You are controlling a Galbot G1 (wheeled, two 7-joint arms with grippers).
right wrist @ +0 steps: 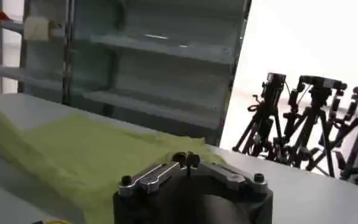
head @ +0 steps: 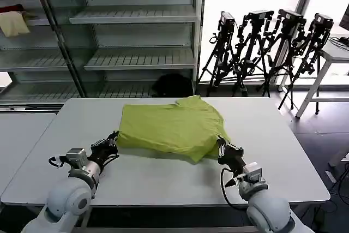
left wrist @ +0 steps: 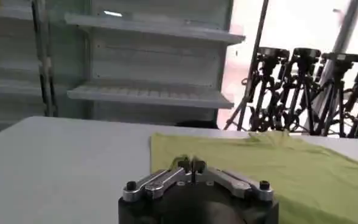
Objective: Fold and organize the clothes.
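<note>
The lime-green T-shirt (head: 174,126) lies partly folded on the grey table (head: 163,178), plain side up, with a fold raised at its near right corner. My left gripper (head: 112,141) is at the shirt's near left corner, shut with a bit of the green hem pinched at its fingertips (left wrist: 183,163). At the near right corner my right gripper (head: 221,145) is shut on the folded edge. In the right wrist view the T-shirt (right wrist: 75,152) spreads out beyond my right gripper (right wrist: 187,159). In the left wrist view the T-shirt (left wrist: 276,164) lies just past my left gripper (left wrist: 190,163).
Grey shelving (head: 136,58) stands behind the table, with a cream cloth (head: 13,24) on a left shelf and a black bundle (head: 172,84) low behind the table. Camera tripods (head: 262,47) crowd the back right. A second table (head: 16,129) adjoins on the left.
</note>
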